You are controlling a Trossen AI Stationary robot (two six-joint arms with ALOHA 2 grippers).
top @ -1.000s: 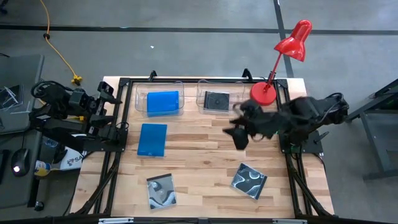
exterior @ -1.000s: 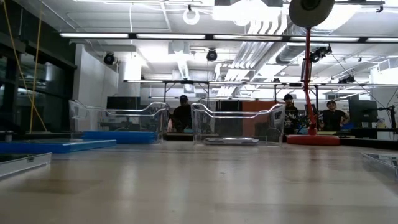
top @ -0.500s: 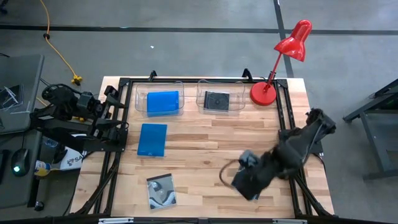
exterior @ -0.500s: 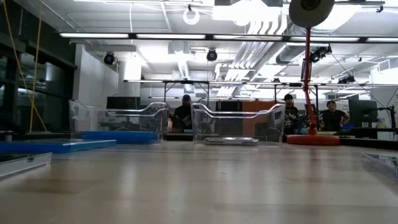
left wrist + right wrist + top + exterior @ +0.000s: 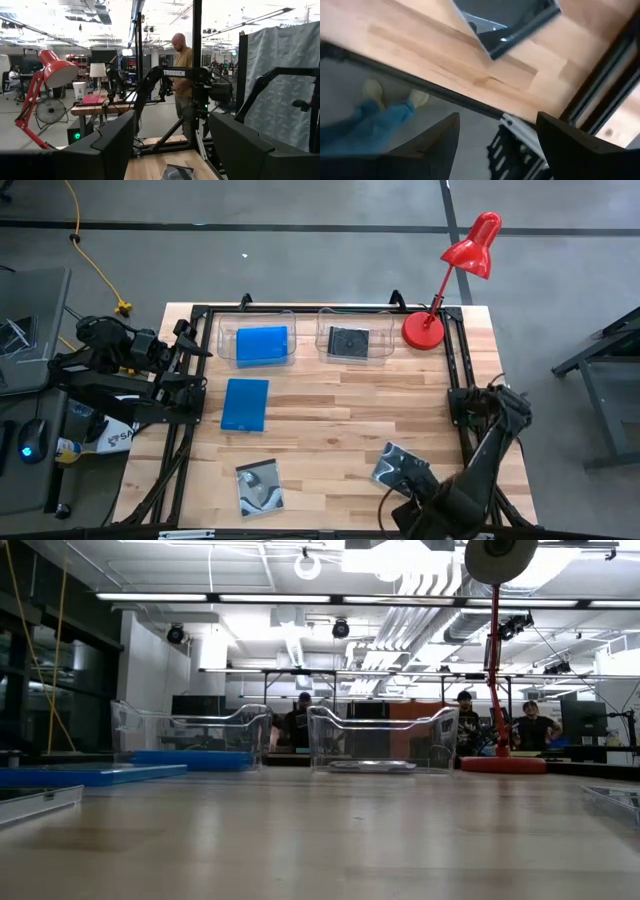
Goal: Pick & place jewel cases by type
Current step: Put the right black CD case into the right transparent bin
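Note:
Two blue jewel cases show: one lies in the left clear tub and one lies flat on the table. A black case lies in the right tub. Two swirl-covered cases lie flat near the front edge, one at the left and one at the right. My right gripper hangs open over the near edge, just nearside of the right swirl case, pointing down and touching nothing. My left gripper waits open at the table's left edge.
A red desk lamp stands at the far right corner. The two clear tubs stand along the far edge. A black frame rail runs along the right side. A person's legs show below the near edge.
My right gripper has swung from the far side beside the lamp toward the table's near edge, sinking and tipping until it points down. It has passed over the right swirl case and stays open. No case has moved.

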